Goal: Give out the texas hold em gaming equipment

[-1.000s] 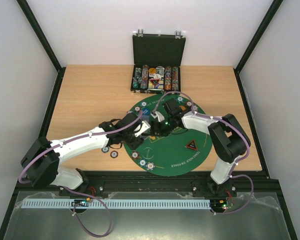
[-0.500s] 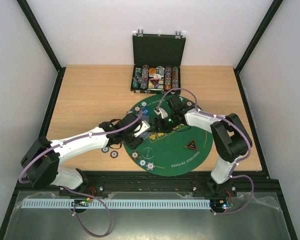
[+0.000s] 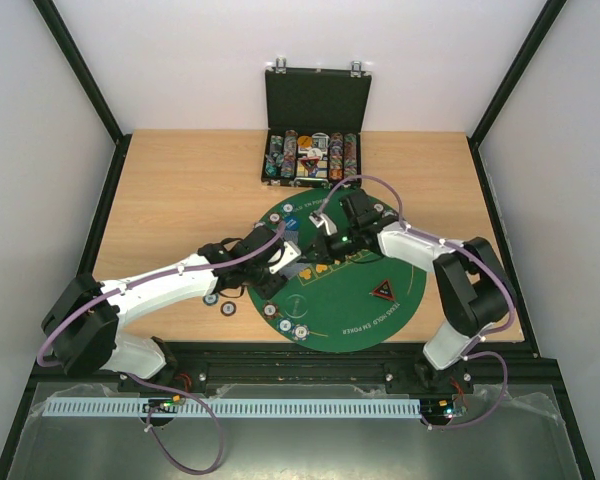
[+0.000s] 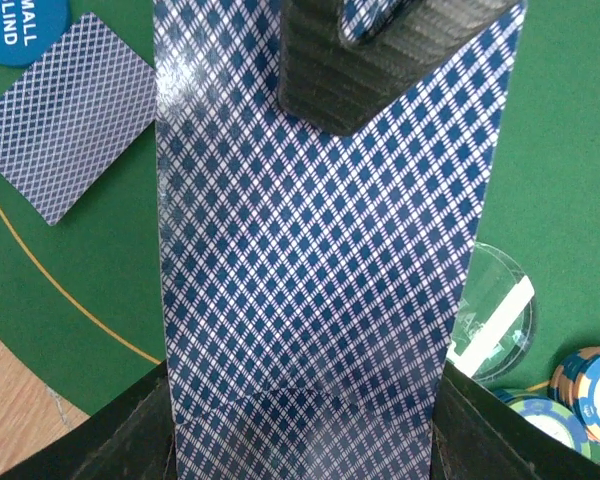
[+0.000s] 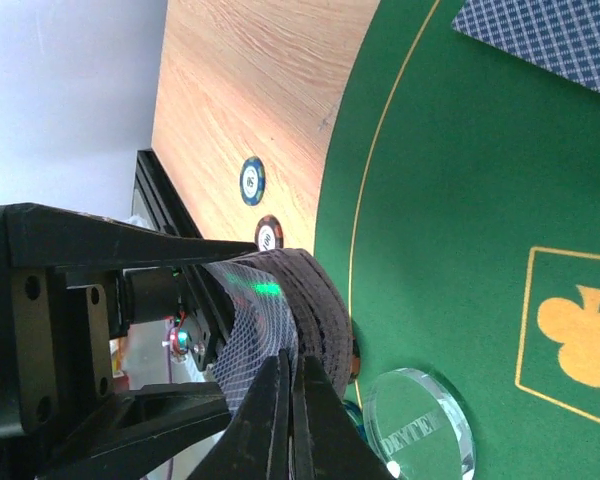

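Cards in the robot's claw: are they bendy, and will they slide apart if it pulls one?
Probably bendy: the cards bow in a curve where the left claw squeezes them. Likely slippery too, since their backs look glossy, so one should slide off easily. Their edges look thin, so each card is probably very light.

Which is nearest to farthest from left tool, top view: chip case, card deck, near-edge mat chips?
1. card deck, held in the left tool.
2. near-edge mat chips, on the near side.
3. chip case, far table side.
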`<state>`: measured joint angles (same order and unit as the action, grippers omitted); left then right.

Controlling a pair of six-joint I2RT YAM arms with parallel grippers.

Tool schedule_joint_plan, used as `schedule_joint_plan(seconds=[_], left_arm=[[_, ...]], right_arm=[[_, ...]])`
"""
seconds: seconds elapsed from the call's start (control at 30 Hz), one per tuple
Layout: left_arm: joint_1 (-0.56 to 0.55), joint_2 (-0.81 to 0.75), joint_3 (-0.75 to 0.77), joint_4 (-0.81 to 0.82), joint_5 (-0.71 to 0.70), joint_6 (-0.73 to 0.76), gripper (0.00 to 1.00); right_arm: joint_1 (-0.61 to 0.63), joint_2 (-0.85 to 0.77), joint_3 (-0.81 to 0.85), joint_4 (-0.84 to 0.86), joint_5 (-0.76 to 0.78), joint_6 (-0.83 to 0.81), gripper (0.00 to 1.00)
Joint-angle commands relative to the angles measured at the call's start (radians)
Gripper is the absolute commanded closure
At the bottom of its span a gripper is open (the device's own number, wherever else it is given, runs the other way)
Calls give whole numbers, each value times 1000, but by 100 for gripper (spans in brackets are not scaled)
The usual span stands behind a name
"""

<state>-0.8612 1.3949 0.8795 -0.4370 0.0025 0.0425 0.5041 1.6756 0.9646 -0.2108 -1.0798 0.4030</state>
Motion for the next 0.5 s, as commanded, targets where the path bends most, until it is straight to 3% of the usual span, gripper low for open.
schedule_joint_plan(seconds=[0.0,0.17,0.33,0.47], left_arm=[[-5,-9,0,7,-14,1,43],[-5,-9,-1,6,-23,1,43],[-3,-9,0,3,-34,0,43],[-1,-10,2,1,-38,-1,43]], right_arm=[[-24,-85,-19,-12,82,14,98],[-130,-185,-50,-66,207,19,99],[-181,-284,-74,-181,459,2,99],[-180,-329,-156,-194,423,8,99]])
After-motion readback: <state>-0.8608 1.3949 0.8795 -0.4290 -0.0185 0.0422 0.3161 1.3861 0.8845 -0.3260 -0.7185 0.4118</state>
